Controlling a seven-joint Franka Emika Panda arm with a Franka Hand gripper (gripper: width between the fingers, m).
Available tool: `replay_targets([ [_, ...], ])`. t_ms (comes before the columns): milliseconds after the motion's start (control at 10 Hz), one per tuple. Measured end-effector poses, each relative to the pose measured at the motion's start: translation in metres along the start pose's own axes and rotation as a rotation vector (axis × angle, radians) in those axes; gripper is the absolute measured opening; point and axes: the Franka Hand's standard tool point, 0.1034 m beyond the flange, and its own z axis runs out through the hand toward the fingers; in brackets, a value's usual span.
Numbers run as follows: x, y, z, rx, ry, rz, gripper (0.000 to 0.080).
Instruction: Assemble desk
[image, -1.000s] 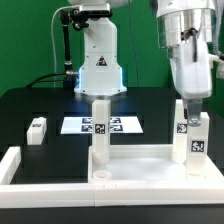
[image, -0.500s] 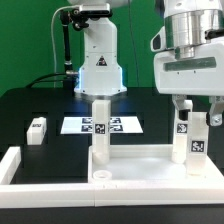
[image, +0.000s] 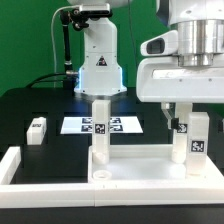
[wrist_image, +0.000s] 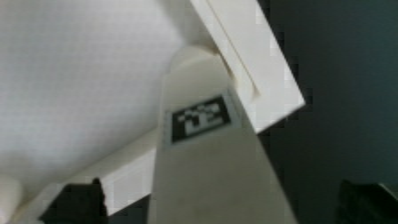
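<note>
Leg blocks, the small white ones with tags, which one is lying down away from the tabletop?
The white plastic leg block lying alone on the black table at the exterior view's left; the other three visible ones stand upright on the white tabletop panel.

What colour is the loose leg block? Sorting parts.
White, with a black-and-white tag; exterior view.

White matt plastic on the leg blocks (image: 101, 130) and rimmed tabletop panel (image: 140, 170), smooth throughout, printed black-and-white tags (wrist_image: 199, 116) on them, all over a dull black table (image: 30, 105).
</note>
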Motion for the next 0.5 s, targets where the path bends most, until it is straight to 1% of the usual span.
replay_targets([
  [200,0.0015,0.0013,-0.0003,-0.001,0.002,0.032,0.0649],
  [300,0.0014,0.0014,0.0,0.0,0.002,0.056,0.0559],
  [400,0.0012,0.0014,0.0002,0.0,0.001,0.14,0.0559],
  [500,0.001,0.0018,0.0005,-0.001,0.001,0.203,0.0358],
])
